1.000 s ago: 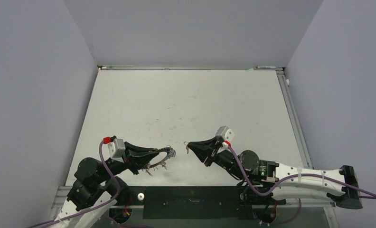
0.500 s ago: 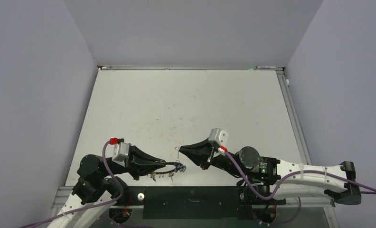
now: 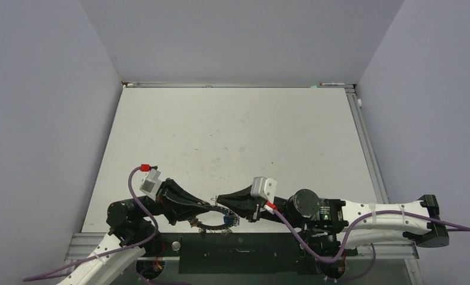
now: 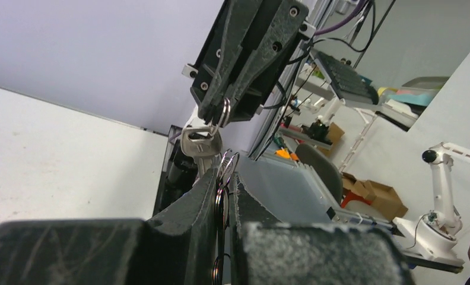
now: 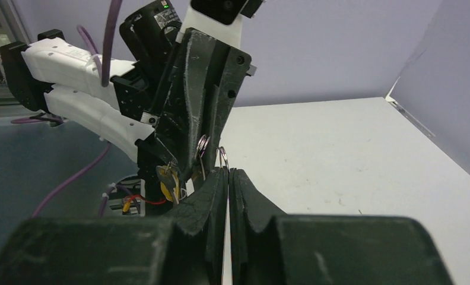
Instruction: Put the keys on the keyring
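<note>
The keyring (image 3: pixel 221 209) hangs over the table's near edge, gripped in my shut left gripper (image 3: pixel 210 207). In the left wrist view the keyring (image 4: pixel 222 205) runs edge-on between the jaws of the left gripper (image 4: pixel 225 178). A blue-headed key (image 3: pixel 226 220) and a yellow-headed key (image 5: pixel 170 181) dangle from the ring. My right gripper (image 3: pixel 219 198) is shut on the small split ring (image 4: pixel 224 113) of a plain silver key (image 4: pixel 200 145), which hangs just above the left fingertips. In the right wrist view the right gripper (image 5: pixel 228 172) is closed tight, with a thin wire loop (image 5: pixel 222 157) poking out at its tip.
The white table (image 3: pixel 232 136) stretches away behind both grippers, walled on three sides. A black base plate (image 3: pixel 238 243) runs along the near edge under the arms. Purple cables (image 3: pixel 135 196) loop off each wrist.
Both grippers have come together toward the near edge. The left one carried the keyring rightward and down; the right one brought the silver key leftward until their tips almost meet.
</note>
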`<control>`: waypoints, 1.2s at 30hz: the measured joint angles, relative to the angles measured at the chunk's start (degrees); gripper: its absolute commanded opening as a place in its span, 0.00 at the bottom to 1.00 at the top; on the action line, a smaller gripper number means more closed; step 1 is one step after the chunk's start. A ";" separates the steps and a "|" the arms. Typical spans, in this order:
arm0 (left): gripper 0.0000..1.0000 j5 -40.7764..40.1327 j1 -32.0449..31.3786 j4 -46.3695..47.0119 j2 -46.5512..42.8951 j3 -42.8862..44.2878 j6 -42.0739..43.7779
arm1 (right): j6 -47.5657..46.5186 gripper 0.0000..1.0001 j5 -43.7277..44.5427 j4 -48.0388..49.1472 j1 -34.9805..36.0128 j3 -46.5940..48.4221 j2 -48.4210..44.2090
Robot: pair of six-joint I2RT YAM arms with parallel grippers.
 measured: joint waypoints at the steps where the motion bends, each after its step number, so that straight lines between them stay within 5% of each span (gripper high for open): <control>1: 0.00 -0.35 0.00 2.05 0.22 -0.61 -1.57 | -0.28 0.05 0.00 0.39 0.46 0.00 0.15; 12: 0.00 -1.66 0.00 18.62 2.91 -3.69 -12.17 | -2.49 0.05 0.04 5.07 3.76 0.02 2.21; 36: 0.00 -2.49 0.00 22.95 2.54 -6.05 -16.26 | -4.63 0.05 0.68 9.33 4.81 1.27 6.64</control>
